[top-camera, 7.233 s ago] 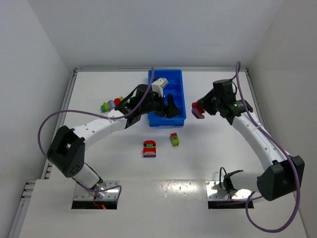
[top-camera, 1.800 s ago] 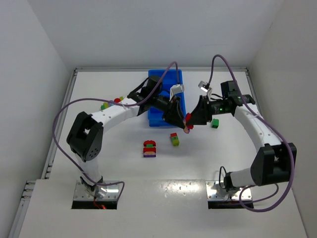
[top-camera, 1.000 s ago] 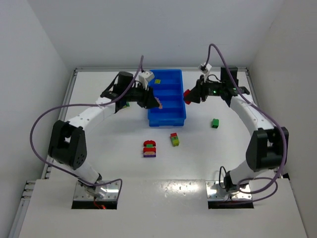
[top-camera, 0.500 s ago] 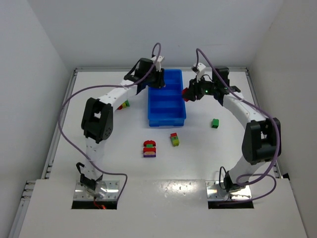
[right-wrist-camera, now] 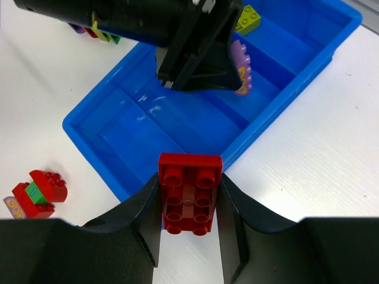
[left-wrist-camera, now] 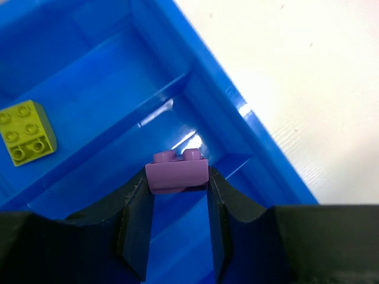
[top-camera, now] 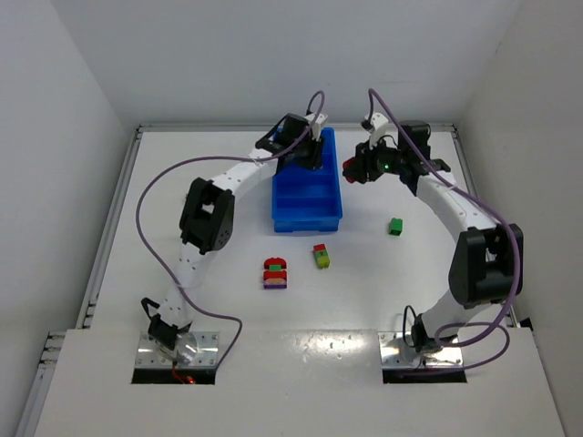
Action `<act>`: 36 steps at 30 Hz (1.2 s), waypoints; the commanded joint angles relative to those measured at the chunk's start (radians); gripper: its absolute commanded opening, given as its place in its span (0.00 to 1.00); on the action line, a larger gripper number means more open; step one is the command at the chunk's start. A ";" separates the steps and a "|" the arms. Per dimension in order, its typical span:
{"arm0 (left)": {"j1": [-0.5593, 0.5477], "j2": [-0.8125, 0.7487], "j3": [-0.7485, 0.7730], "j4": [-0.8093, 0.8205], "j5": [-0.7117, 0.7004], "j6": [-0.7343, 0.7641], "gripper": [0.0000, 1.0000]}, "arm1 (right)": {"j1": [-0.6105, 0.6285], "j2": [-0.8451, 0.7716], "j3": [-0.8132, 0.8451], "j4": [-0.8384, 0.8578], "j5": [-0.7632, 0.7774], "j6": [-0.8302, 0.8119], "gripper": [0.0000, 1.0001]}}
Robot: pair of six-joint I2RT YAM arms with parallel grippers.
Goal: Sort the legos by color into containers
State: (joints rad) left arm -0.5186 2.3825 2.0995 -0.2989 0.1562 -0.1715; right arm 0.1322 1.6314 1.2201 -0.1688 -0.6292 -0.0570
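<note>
The long blue tray point(top-camera: 307, 224) lies at the table's far middle, its compartments split by cross walls. My left gripper point(top-camera: 310, 151) hangs over its far half, shut on a small purple lego point(left-wrist-camera: 177, 171). The same purple lego point(right-wrist-camera: 241, 68) shows in the right wrist view, above the compartment beside the one holding a yellow-green lego point(left-wrist-camera: 28, 132). My right gripper point(top-camera: 351, 171) is at the tray's right rim, shut on a red lego point(right-wrist-camera: 189, 192) with its studded top facing the camera.
A lone green brick point(top-camera: 394, 226) lies right of the tray. A red, green and yellow cluster point(top-camera: 321, 256) and a red and purple cluster point(top-camera: 275, 273) sit in front of it. More bricks point(right-wrist-camera: 98, 32) lie left of the tray, behind the left arm.
My left gripper has swung right from the tray's left side to above its far compartments, still holding the purple lego. The right gripper has moved a little and turned.
</note>
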 commanded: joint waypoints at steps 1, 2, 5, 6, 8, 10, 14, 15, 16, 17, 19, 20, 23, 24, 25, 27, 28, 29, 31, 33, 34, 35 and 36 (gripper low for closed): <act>-0.009 0.009 0.040 -0.022 -0.010 0.024 0.32 | -0.009 -0.048 -0.014 0.014 0.010 -0.017 0.00; -0.009 0.020 0.040 -0.022 -0.001 0.024 0.36 | -0.009 -0.048 -0.014 0.014 0.010 -0.017 0.00; -0.009 0.032 0.053 -0.022 0.009 0.024 0.54 | -0.009 -0.048 -0.024 0.014 0.010 -0.017 0.00; -0.009 0.044 0.071 -0.022 0.009 0.024 0.57 | -0.009 -0.048 -0.024 0.014 0.010 -0.017 0.00; -0.009 0.044 0.097 -0.010 0.009 0.024 0.61 | -0.009 -0.048 -0.024 0.014 0.010 -0.017 0.00; 0.000 0.044 0.112 0.026 0.009 0.011 0.68 | -0.009 -0.048 -0.024 0.014 0.010 -0.017 0.00; 0.019 0.023 0.168 0.076 0.009 0.001 0.78 | 0.001 -0.030 -0.024 0.023 0.010 -0.017 0.00; 0.028 0.011 0.206 0.086 -0.010 -0.008 0.78 | 0.001 -0.030 -0.024 0.032 -0.003 -0.027 0.00; 0.041 -0.008 0.218 0.086 -0.020 -0.008 0.78 | 0.012 -0.016 -0.024 0.032 -0.003 -0.027 0.00; 0.042 -0.020 0.218 0.086 -0.030 -0.008 0.80 | 0.012 -0.016 -0.024 0.032 -0.018 -0.027 0.00; 0.067 -0.074 0.209 0.086 -0.079 0.006 0.80 | 0.033 0.010 0.002 0.032 -0.018 -0.027 0.00; 0.078 -0.097 0.191 0.086 -0.089 0.006 0.80 | 0.033 0.027 0.002 0.032 -0.027 -0.044 0.00; 0.141 -0.204 0.062 0.086 -0.089 -0.046 0.81 | 0.078 0.065 0.053 0.003 -0.038 -0.096 0.00; 0.179 -0.230 -0.006 0.086 -0.080 -0.080 0.81 | 0.101 0.094 0.083 -0.006 -0.038 -0.119 0.00; 0.196 -0.255 -0.041 0.086 -0.066 -0.092 0.81 | 0.113 0.108 0.096 -0.006 -0.038 -0.119 0.00; 0.225 -0.324 -0.106 0.086 -0.066 -0.102 0.81 | 0.122 0.139 0.136 -0.006 -0.017 -0.119 0.00; 0.247 -0.344 -0.163 0.086 -0.057 -0.102 0.81 | 0.136 0.172 0.147 -0.006 -0.017 -0.119 0.00; 0.256 -0.362 -0.192 0.086 -0.057 -0.102 0.81 | 0.145 0.188 0.168 0.003 -0.017 -0.119 0.00; 0.275 -0.407 -0.267 0.086 -0.057 -0.091 0.81 | 0.158 0.232 0.182 0.003 -0.004 -0.119 0.00; 0.289 -0.427 -0.306 0.086 -0.057 -0.091 0.81 | 0.158 0.261 0.206 0.012 0.016 -0.119 0.00; 0.304 -0.440 -0.331 0.086 -0.046 -0.091 0.81 | 0.167 0.289 0.220 0.012 0.025 -0.109 0.00; 0.318 -0.440 -0.340 0.086 -0.046 -0.091 0.81 | 0.167 0.301 0.229 0.012 0.025 -0.109 0.00; 0.318 -0.440 -0.340 0.086 -0.046 -0.091 0.81 | 0.167 0.314 0.229 0.012 0.025 -0.109 0.00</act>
State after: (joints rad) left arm -0.2016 1.9812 1.7828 -0.2237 0.0902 -0.2493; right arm 0.2935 1.9160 1.3972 -0.1890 -0.6174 -0.1520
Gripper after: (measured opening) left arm 0.807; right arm 0.369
